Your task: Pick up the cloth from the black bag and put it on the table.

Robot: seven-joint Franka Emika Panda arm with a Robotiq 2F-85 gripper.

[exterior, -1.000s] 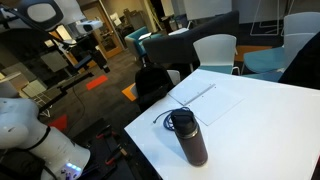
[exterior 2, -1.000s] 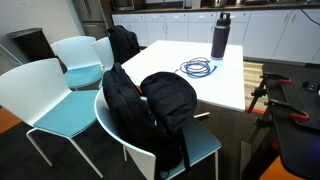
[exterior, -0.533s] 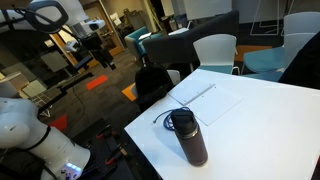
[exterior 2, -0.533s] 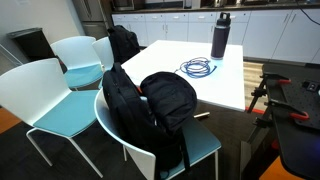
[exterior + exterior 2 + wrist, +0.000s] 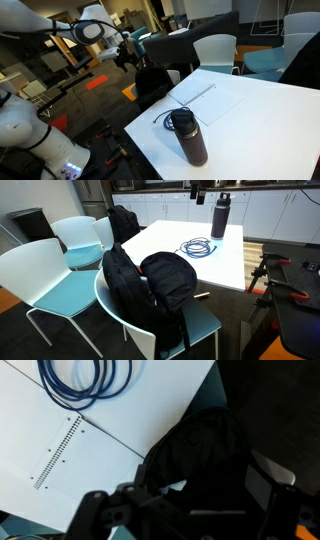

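Note:
A black bag (image 5: 167, 278) sits on a teal chair at the table's edge; it also shows in an exterior view (image 5: 150, 82) and fills the right of the wrist view (image 5: 205, 445). I see no cloth on it; its dark surface hides detail. My gripper (image 5: 130, 56) hangs above and beside the bag, and only its tip shows at the top edge of an exterior view (image 5: 199, 192). In the wrist view the gripper (image 5: 185, 510) stands over the bag with its jaws spread wide and nothing between them.
The white table (image 5: 175, 235) carries a coiled blue cable (image 5: 200, 248), a dark bottle (image 5: 220, 218) and a spiral notebook (image 5: 60, 450). A second black backpack (image 5: 122, 224) rests on a far chair. Teal chairs (image 5: 50, 275) stand around.
The arm has swung from the far upper left toward the table and now hangs over the black bag. Bag, cable and bottle have not moved.

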